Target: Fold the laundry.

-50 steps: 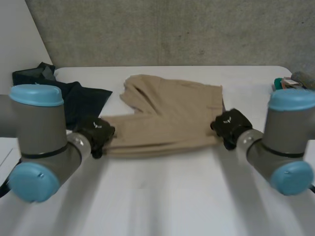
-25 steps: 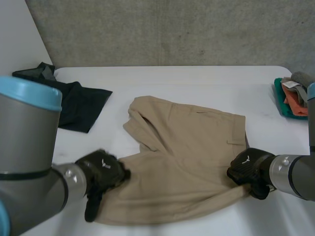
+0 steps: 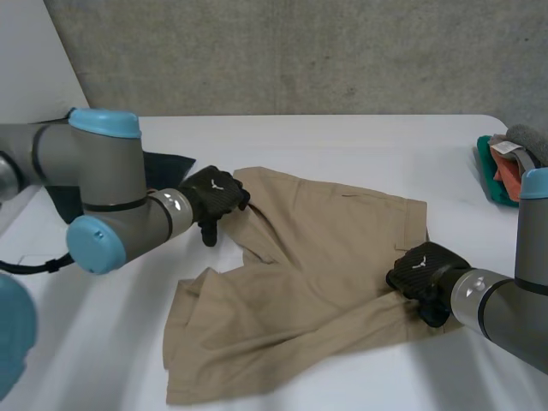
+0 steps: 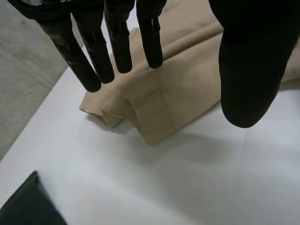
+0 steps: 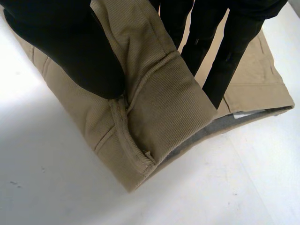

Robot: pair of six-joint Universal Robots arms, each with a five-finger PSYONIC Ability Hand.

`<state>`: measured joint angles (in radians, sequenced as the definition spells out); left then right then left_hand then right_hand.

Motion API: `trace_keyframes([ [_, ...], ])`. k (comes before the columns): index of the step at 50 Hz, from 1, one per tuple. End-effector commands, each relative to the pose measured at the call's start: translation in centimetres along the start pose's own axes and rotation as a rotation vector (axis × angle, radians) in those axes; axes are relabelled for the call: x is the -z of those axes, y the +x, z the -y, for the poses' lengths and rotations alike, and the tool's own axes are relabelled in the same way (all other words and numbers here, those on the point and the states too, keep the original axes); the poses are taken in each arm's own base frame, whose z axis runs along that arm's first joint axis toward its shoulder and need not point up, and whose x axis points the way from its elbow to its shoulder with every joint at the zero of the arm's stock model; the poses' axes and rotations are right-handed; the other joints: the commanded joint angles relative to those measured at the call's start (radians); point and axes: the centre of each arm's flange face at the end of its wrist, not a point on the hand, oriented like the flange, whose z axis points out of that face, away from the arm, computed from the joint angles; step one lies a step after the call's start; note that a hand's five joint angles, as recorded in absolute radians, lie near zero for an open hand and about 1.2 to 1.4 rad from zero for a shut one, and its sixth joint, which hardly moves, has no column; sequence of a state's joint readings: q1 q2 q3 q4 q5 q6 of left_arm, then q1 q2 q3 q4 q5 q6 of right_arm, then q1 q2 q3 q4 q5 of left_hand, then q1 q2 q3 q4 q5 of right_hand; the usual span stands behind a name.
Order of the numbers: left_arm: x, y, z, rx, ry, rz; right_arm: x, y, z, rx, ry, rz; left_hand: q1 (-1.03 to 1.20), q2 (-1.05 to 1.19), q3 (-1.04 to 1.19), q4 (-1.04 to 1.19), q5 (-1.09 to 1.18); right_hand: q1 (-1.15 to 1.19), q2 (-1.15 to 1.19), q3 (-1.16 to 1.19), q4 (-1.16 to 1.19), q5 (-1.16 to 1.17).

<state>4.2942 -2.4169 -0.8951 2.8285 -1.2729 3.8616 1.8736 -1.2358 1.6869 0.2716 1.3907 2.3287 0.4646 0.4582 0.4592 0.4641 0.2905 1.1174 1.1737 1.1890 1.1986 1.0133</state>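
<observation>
Shorts [image 3: 317, 265]: likely soft, limp, light; best gripped at thick seams. Right hand [image 3: 424, 272] pinches one edge; left hand [image 3: 214, 195] spread, empty.

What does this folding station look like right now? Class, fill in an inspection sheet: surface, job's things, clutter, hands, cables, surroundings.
Surface: white table, bare around the laundry.
Job's things: tan shorts lie rumpled mid-table; a dark garment lies behind the left arm; a pile of folded clothes sits at the table's right edge.
Clutter: nothing seen.
Hands: left hand open, fingers straight, at the shorts' far left corner; right hand pinches the shorts' right edge between thumb and fingers.
Cables: nothing seen among the laundry.
Surroundings: grey wall behind the table.
</observation>
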Motion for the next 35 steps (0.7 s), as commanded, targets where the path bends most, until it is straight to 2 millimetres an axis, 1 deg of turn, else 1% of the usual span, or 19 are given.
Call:
trace_keyframes([
  [1, -2.2, 0.4, -0.9, -0.028, -0.004, -0.008, 0.1, 0.1, 0.1, -0.024, 0.007, -0.011, 0.031, 0.037, 0.036, 0.031, 0.030, 0.279, 0.223, 0.207, 0.198, 0.208],
  [4, -2.7, 0.6, -1.0, -0.038, -0.004, -0.001, 0.1, 0.2, 0.0, -0.033, 0.007, -0.014, -0.005, 0.002, 0.001, -0.004, -0.005, 0.279, 0.223, 0.207, 0.198, 0.208],
  [8, -3.2, 0.9, -0.9, -0.050, 0.005, 0.010, 0.1, 0.3, 0.0, -0.035, 0.015, -0.024, 0.016, 0.022, 0.021, 0.016, 0.016, 0.279, 0.223, 0.207, 0.198, 0.208],
  [12, -3.9, 1.1, -0.9, -0.072, 0.030, 0.033, 0.1, 0.3, 0.0, -0.035, 0.020, -0.031, 0.080, 0.087, 0.086, 0.081, 0.080, 0.279, 0.223, 0.207, 0.198, 0.208],
  [13, -4.0, 1.2, -0.9, -0.076, 0.034, 0.034, 0.1, 0.3, 0.0, -0.035, 0.019, -0.030, 0.121, 0.128, 0.127, 0.122, 0.121, 0.279, 0.223, 0.207, 0.198, 0.208],
  [14, -4.2, 1.2, -0.8, -0.085, 0.043, 0.047, 0.1, 0.3, 0.0, -0.035, 0.020, -0.031, 0.221, 0.227, 0.226, 0.221, 0.220, 0.279, 0.223, 0.207, 0.198, 0.208],
  [15, -4.3, 1.2, -0.8, -0.089, 0.048, 0.050, 0.1, 0.3, 0.0, -0.035, 0.019, -0.030, 0.253, 0.260, 0.259, 0.254, 0.253, 0.279, 0.223, 0.207, 0.198, 0.208],
  [22, -5.0, 1.8, -0.8, -0.101, 0.061, 0.051, 0.3, 0.2, 0.0, -0.035, 0.020, -0.031, 0.266, 0.272, 0.271, 0.266, 0.265, 0.279, 0.223, 0.207, 0.198, 0.208],
  [26, -5.3, 1.9, -0.9, -0.105, 0.057, 0.056, 0.3, 0.3, 0.0, -0.034, 0.021, -0.032, 0.389, 0.395, 0.394, 0.389, 0.388, 0.279, 0.223, 0.207, 0.198, 0.208],
  [28, -5.4, 2.1, -1.0, -0.111, 0.053, 0.053, 0.3, 0.3, 0.1, -0.036, 0.022, -0.035, 0.325, 0.331, 0.330, 0.325, 0.324, 0.279, 0.223, 0.207, 0.198, 0.208],
  [29, -5.5, 2.2, -1.1, -0.117, 0.051, 0.052, 0.4, 0.4, 0.1, -0.035, 0.023, -0.036, 0.240, 0.246, 0.245, 0.240, 0.240, 0.279, 0.223, 0.207, 0.198, 0.208],
  [30, -5.5, 2.3, -1.1, -0.130, 0.050, 0.051, 0.4, 0.4, 0.1, -0.036, 0.025, -0.039, 0.062, 0.068, 0.067, 0.062, 0.061, 0.279, 0.223, 0.207, 0.198, 0.208],
  [31, -5.5, 2.4, -1.2, -0.138, 0.048, 0.050, 0.5, 0.5, 0.1, -0.036, 0.026, -0.040, 0.057, 0.064, 0.063, 0.058, 0.057, 0.279, 0.223, 0.207, 0.198, 0.208],
  [33, -5.5, 2.4, -1.2, -0.151, 0.046, 0.051, 0.6, 0.5, 0.2, -0.037, 0.028, -0.042, 0.101, 0.107, 0.106, 0.101, 0.100, 0.279, 0.223, 0.207, 0.198, 0.208],
  [35, -5.5, 2.5, -1.2, -0.165, 0.043, 0.053, 0.7, 0.5, 0.2, -0.041, 0.031, -0.045, 0.323, 0.330, 0.328, 0.324, 0.323, 0.279, 0.223, 0.207, 0.198, 0.208],
])
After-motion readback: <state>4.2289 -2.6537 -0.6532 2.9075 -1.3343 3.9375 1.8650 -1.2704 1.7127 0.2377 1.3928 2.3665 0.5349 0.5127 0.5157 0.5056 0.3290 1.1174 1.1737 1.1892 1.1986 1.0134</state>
